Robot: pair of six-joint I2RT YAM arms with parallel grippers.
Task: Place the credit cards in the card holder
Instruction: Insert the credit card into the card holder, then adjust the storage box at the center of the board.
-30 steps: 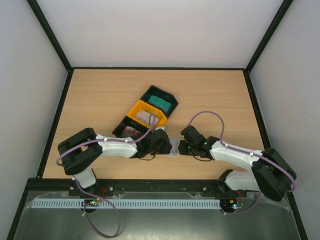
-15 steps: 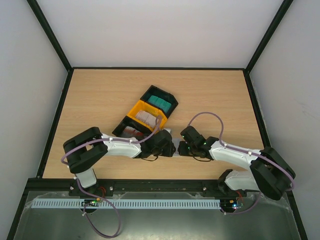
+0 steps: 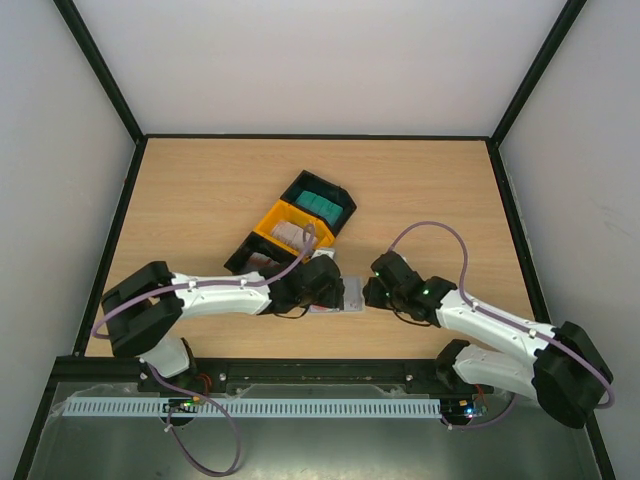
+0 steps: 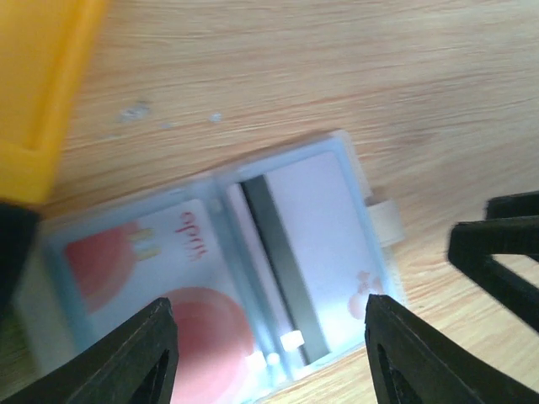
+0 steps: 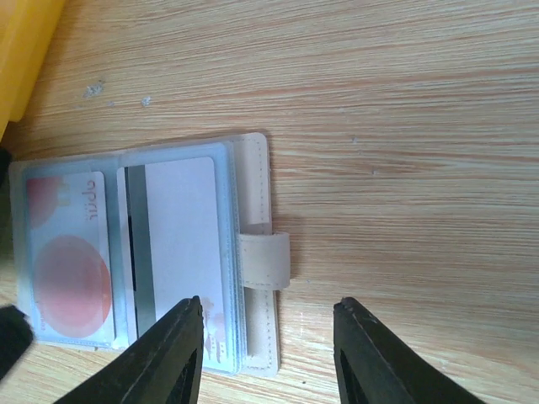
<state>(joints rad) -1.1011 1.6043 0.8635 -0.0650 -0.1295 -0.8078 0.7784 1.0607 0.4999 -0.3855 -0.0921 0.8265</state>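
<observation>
The card holder (image 5: 253, 210) lies open on the table, light blue inside, its beige snap tab (image 5: 263, 261) pointing right. A white card with red blotches (image 5: 67, 269) sits in its left pocket and a white-grey card with a dark stripe (image 5: 173, 244) in its right pocket. The left wrist view shows the same holder (image 4: 215, 189) and both cards. My left gripper (image 4: 269, 353) is open just above the holder and holds nothing. My right gripper (image 5: 269, 353) is open over the tab side and is empty. Teal cards (image 3: 322, 205) lie in a black tray.
The joined black-yellow-black trays (image 3: 283, 218) stand slanted just behind the holder (image 3: 345, 297). The yellow tray's corner (image 4: 42, 76) is close to the left gripper. Both arms meet near the table's front edge, with walls at the left, right and back.
The right arm has risen slightly. The left arm has risen slightly too. The open holder now shows more fully between the two grippers.
</observation>
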